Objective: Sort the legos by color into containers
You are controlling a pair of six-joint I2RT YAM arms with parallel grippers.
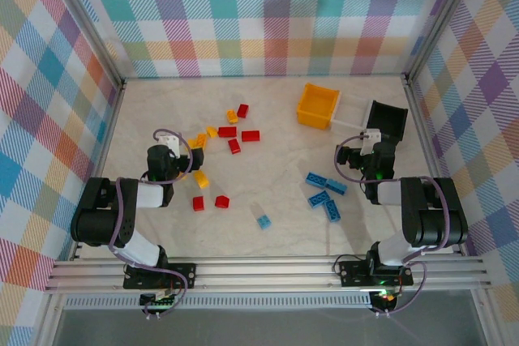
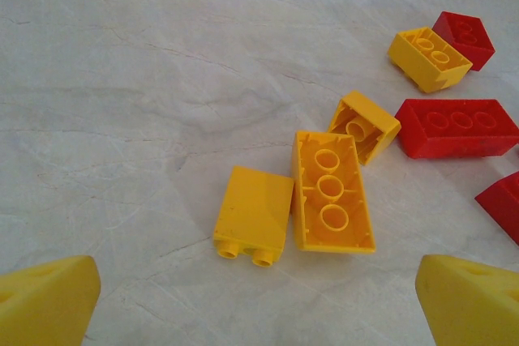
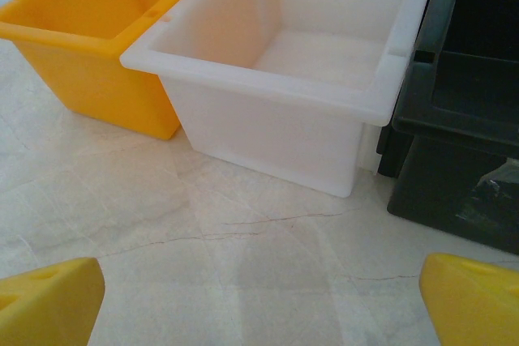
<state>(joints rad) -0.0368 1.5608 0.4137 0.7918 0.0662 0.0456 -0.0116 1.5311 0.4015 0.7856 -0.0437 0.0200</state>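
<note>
Legos (image 1: 235, 131) lie scattered on the table (image 1: 276, 224), seen overhead, mostly beside the left hand (image 1: 185, 150). Left wrist: yellow legos (image 2: 331, 192) sit just ahead of its released fingers. Right wrist: containers (image 3: 268, 123) stand just ahead of the released right hand (image 3: 259, 301).

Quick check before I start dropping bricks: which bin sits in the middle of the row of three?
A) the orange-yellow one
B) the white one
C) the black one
B: in the right wrist view the white bin stands between the orange-yellow bin and the black bin.
</note>
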